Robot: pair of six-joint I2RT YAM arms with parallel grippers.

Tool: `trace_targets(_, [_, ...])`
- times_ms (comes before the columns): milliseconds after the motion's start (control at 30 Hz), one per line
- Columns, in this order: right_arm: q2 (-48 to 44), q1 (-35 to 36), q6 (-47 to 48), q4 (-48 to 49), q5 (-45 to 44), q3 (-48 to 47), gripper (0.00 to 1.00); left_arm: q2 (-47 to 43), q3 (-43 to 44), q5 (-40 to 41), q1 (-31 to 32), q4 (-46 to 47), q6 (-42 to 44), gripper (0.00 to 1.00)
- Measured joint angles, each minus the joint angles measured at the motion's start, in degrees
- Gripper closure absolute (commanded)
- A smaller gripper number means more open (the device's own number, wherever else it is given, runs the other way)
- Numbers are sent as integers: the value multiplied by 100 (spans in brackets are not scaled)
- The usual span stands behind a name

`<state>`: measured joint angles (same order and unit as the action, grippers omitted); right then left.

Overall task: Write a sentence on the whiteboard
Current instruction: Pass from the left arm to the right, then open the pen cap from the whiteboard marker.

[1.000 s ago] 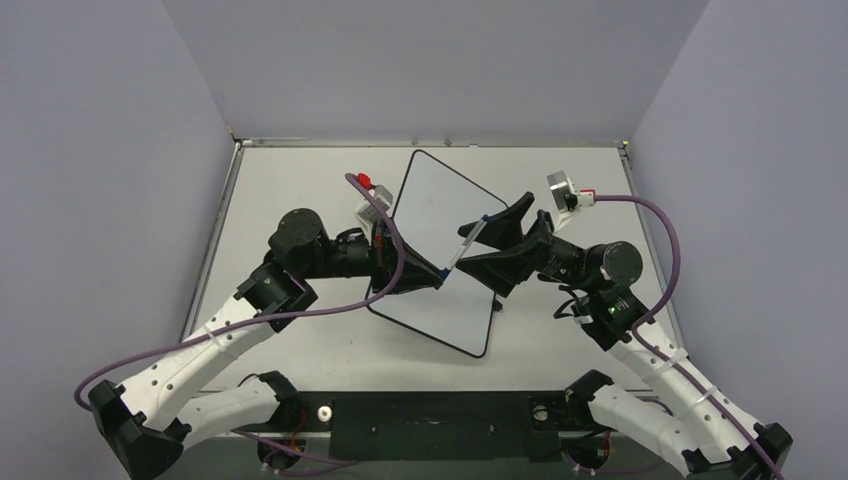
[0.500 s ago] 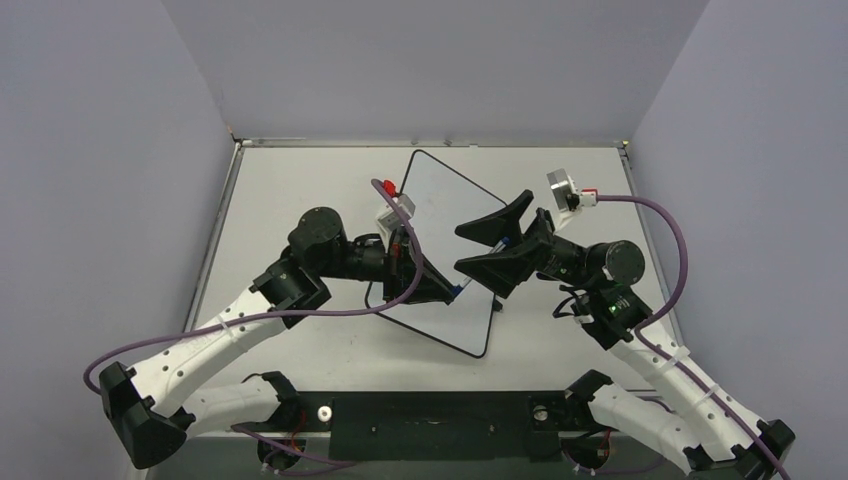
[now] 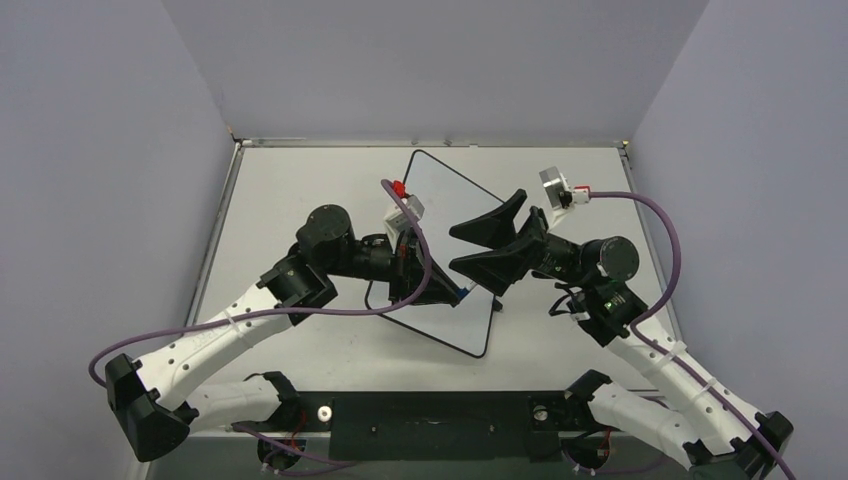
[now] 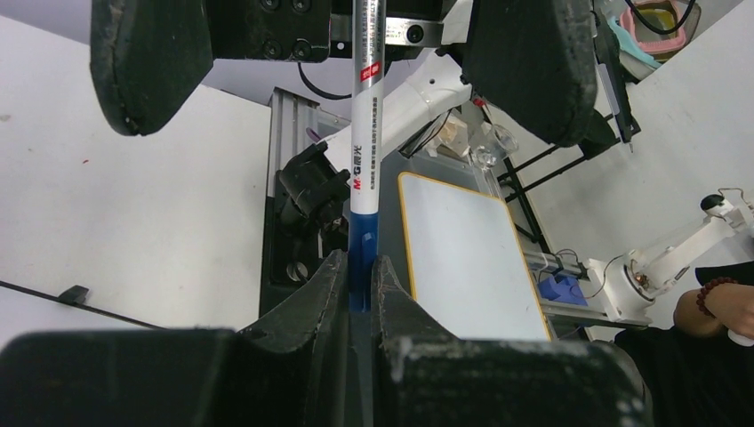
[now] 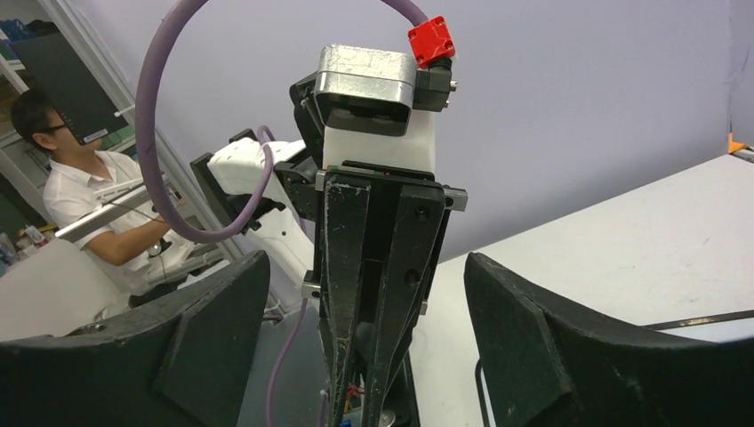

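The whiteboard (image 3: 440, 190) lies flat and turned at an angle in the middle of the table. Its visible surface looks blank, and the sentence is out of view. My left gripper (image 3: 445, 290) (image 4: 360, 262) is shut on the blue cap end of a white marker (image 4: 364, 133), held above the board's near half. The marker's barrel runs up between the fingers of my right gripper (image 3: 455, 250) (image 4: 356, 89). That gripper is open, its pads (image 4: 151, 62) well clear of the barrel on both sides. In the right wrist view the left gripper's shut fingers (image 5: 373, 294) face me head-on.
Purple cables (image 3: 640, 215) loop off both wrists above the table. The board's edge and a small black foot (image 4: 71, 294) show low on the left of the left wrist view. Grey walls enclose the table on three sides.
My left arm has moved right, carrying the marker in between the right gripper's fingers. The right gripper has shifted slightly left and narrowed a little.
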<state>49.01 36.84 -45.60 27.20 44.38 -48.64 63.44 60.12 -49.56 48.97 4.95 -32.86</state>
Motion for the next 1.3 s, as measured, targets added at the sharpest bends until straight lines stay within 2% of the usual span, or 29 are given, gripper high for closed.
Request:
trace_targets(167, [-13, 0, 214, -181, -20, -59, 38, 0, 48, 144, 11, -105, 79, 100])
trace_targets(367, [-409, 2, 918, -1263, -81, -216, 56, -2, 389, 332, 13, -382, 219, 100])
trace_targets(500, [-474, 0, 1257, -1937, 48, -479, 64, -15, 632, 424, 13, -407, 332, 100])
trace_targets(567, [-461, 0, 1388, -2179, 118, -584, 74, -15, 660, 439, 13, -413, 363, 100])
trace_targets(600, [-450, 0, 1449, -2288, 155, -621, 84, -15, 660, 439, 13, -437, 372, 100])
trace_targets(667, [-424, 2, 1504, -2437, 199, -645, 93, 9, 660, 448, 13, -485, 389, 100])
trace_targets(767, [-422, 2, 1523, -2564, 256, -656, 100, 52, 660, 452, 2, -599, 481, 100])
trace_targets(900, [-380, 2, 1521, -2653, 269, -654, 100, 55, 660, 455, 4, -708, 560, 100])
trace_targets(967, [-380, 2, 1521, -2715, 258, -654, 100, 55, 662, 474, 4, -802, 625, 80])
trace_targets(1000, [-380, 2, 1519, -2728, 256, -656, 100, 55, 669, 494, 4, -861, 662, 64])
trace_targets(1067, [-376, 11, 1513, -2732, 164, -654, 100, 52, 673, 584, 4, -953, 717, 48])
trace_targets(1133, [-378, 13, 1460, -2673, -39, -616, 100, 48, 667, 647, 9, -1040, 726, 42])
trace_targets(1300, [-376, 35, 1143, -2409, -706, -476, 100, -70, 391, 826, 11, -704, 584, 39])
